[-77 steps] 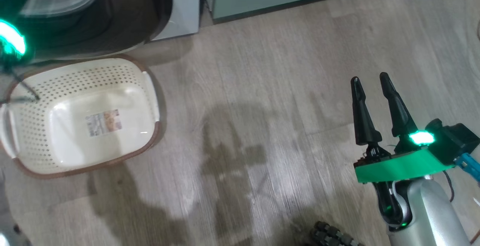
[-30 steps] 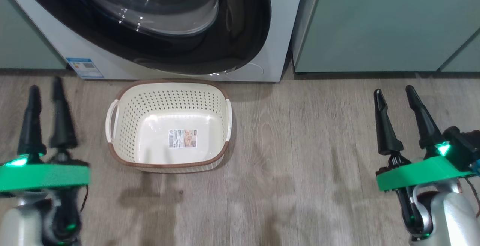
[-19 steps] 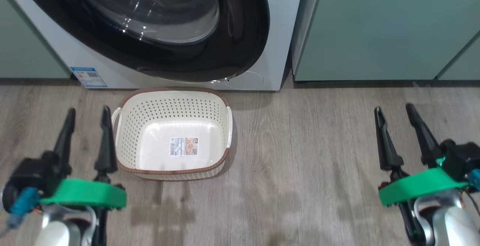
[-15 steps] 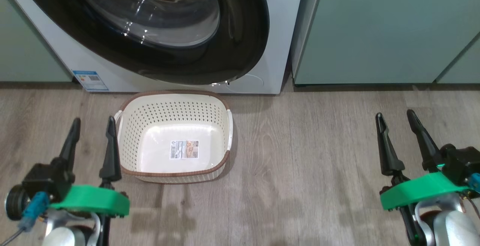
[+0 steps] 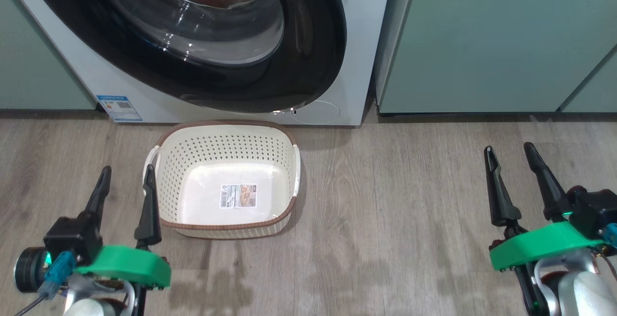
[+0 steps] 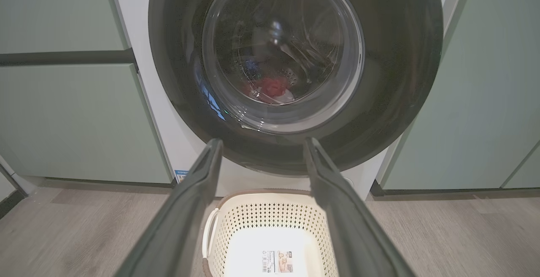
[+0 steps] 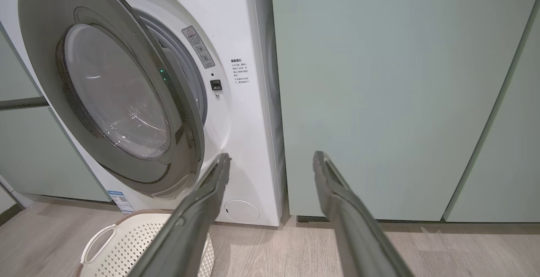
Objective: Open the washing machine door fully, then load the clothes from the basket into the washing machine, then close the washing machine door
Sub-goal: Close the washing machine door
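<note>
Washing machine door (image 5: 202,32), head view: it takes up the frame's 11 o'clock, with the black rim overhanging the floor. The white washing machine (image 5: 366,41) shows behind it toward 1 o'clock. The basket (image 5: 224,145) sits on the floor at the door's 6 o'clock, just beside the machine, holding nothing but a label sticker. The left gripper (image 5: 129,170) is at 8 o'clock, and one finger overlaps the basket's handle in the picture; I cannot tell if they touch. The right gripper (image 5: 508,148) is at 4 o'clock, well apart from everything. Both claws are released, fingers spread and empty.

Left wrist view: the door (image 6: 400,57) is face-on at 12 o'clock. Through the glass, red clothes (image 6: 272,88) lie low in the drum; the head view gives only a reddish patch at its top edge. From here the door could pass for latched.

Right wrist view: this settles it. The door (image 7: 114,91) at 10 o'clock stands off the machine front, exposing the grey gasket (image 7: 196,87) and latch hole (image 7: 216,85) at its 3 o'clock. It is ajar, with the hinge apparently at 9 o'clock.

Judgement: loading looks done and only closing is left. The door is rigid, fairly heavy, and swings on its hinge. The glossy rim is probably slippery, and the glass bowl is best left alone. Push flat on the rim at the free edge, 3 o'clock, until the latch catches.
</note>
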